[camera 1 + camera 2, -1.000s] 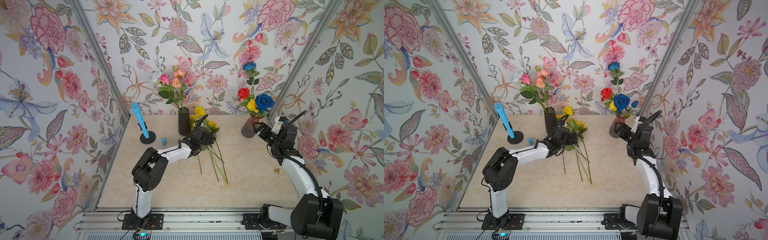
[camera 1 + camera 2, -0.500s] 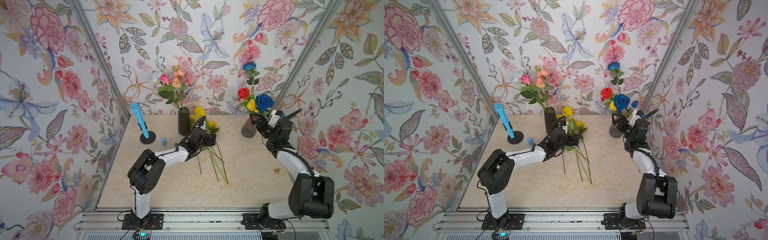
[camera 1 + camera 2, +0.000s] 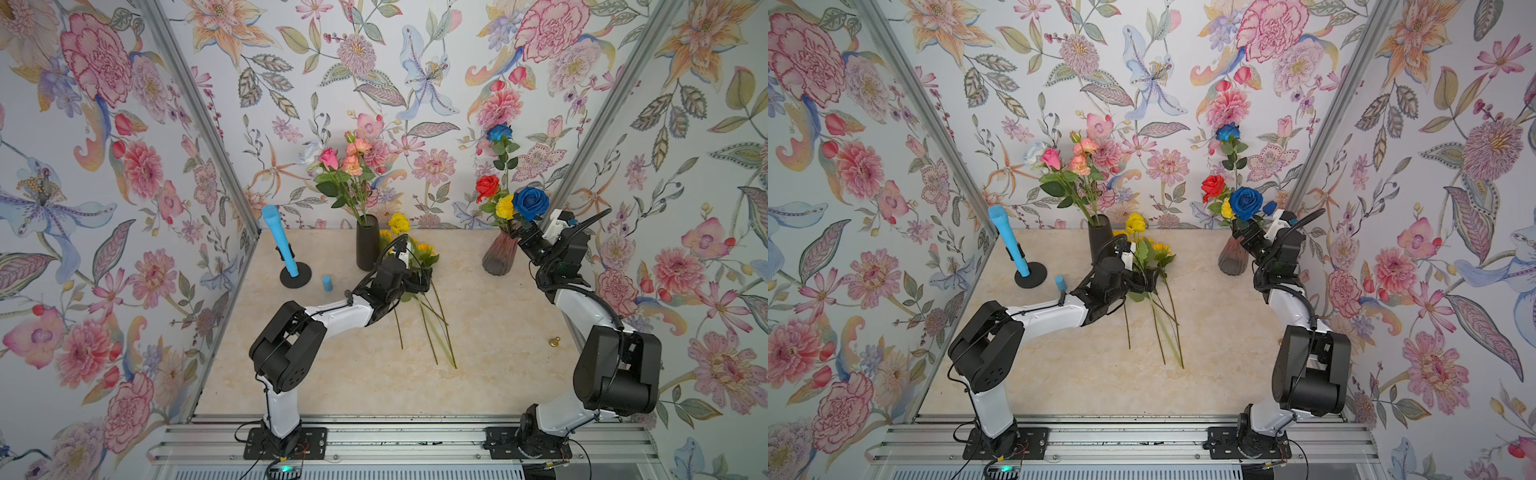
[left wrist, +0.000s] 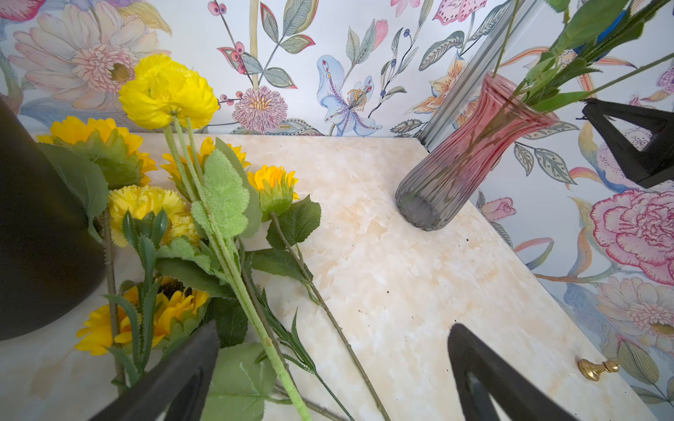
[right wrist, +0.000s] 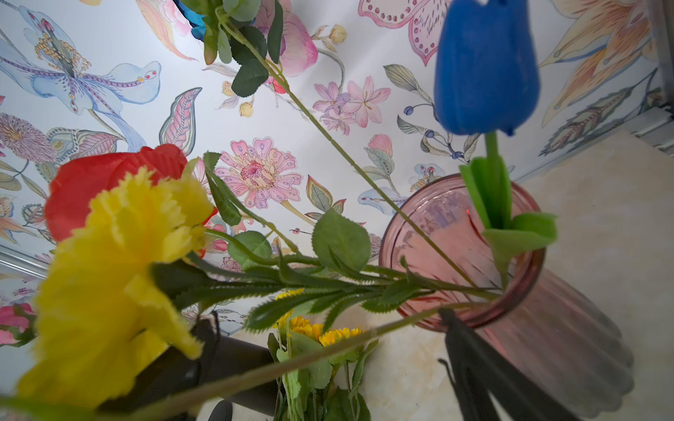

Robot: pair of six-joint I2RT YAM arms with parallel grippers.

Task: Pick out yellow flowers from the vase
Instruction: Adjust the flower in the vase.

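One yellow flower [image 3: 505,206] [image 5: 109,284], a ruffled pompom, stands in the pink-grey glass vase [image 3: 500,257] [image 3: 1232,257] with red and blue roses. My right gripper [image 3: 521,235] [image 5: 324,324] is open at the vase's mouth. A pale stem crosses between its fingers; I cannot tell whose stem it is. Several yellow flowers [image 3: 424,249] [image 4: 167,91] lie on the table by the black vase [image 3: 367,243]. My left gripper [image 3: 417,278] [image 4: 335,331] hangs open over their stems, gripping nothing.
The black vase holds pink and peach roses [image 3: 349,160]. A blue microphone on a black stand [image 3: 282,249] and a small blue cylinder [image 3: 327,283] sit at the back left. A brass knob [image 3: 554,342] lies near the right wall. Walls close in on three sides.
My right arm has swung in and lifted its open gripper to the glass vase's mouth, among the stems. The left gripper has shifted only slightly over the lying flowers.
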